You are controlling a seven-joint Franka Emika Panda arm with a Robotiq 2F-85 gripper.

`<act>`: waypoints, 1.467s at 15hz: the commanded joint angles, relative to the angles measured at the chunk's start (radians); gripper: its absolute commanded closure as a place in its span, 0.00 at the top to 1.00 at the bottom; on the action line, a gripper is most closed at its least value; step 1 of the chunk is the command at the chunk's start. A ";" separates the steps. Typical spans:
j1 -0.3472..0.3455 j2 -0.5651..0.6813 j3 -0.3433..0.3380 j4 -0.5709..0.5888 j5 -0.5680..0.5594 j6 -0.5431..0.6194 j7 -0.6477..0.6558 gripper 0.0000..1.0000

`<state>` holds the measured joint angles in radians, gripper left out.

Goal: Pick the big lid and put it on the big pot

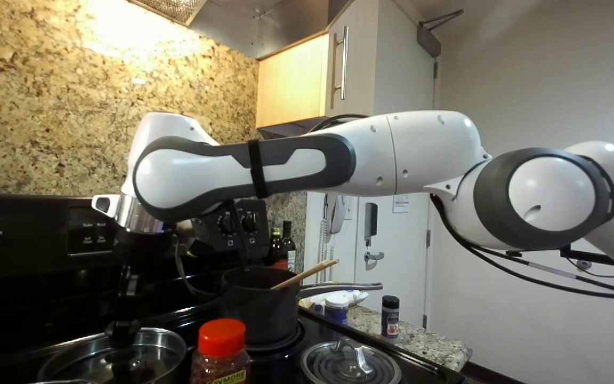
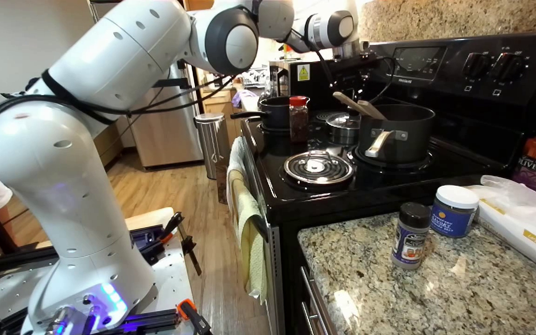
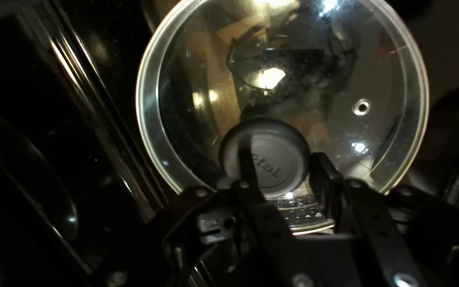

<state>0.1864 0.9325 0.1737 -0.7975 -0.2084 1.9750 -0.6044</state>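
Standing part-way apart, the jaws of the gripper (image 3: 283,153) occupy the lower middle of the wrist view, one overlapping the knob (image 3: 275,159), one just beside its right edge; I cannot tell whether they grip it. The lid (image 3: 293,95) spreads behind them, filling the upper middle; in an exterior view it is at lower left, beside the jar (image 1: 221,346). Behind the jar, at lower middle, stands the pot (image 1: 259,312), a wooden handle (image 1: 307,274) leaning from it; bottles (image 1: 288,248) and a door (image 1: 405,277) stand farther back.
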 commanded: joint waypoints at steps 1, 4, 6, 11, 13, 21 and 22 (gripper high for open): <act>0.004 0.039 0.003 0.067 0.000 -0.042 -0.035 0.08; 0.006 0.038 0.004 0.075 0.000 -0.046 -0.037 0.03; 0.006 0.037 0.004 0.081 0.001 -0.051 -0.037 0.28; 0.009 0.045 -0.006 0.088 -0.007 -0.050 -0.027 0.48; 0.012 0.052 -0.013 0.090 -0.011 -0.043 -0.023 0.61; 0.010 0.064 -0.018 0.127 -0.009 -0.058 -0.032 1.00; 0.011 0.068 -0.022 0.137 -0.011 -0.066 -0.031 1.00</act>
<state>0.1916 0.9609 0.1582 -0.7406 -0.2106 1.9549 -0.6059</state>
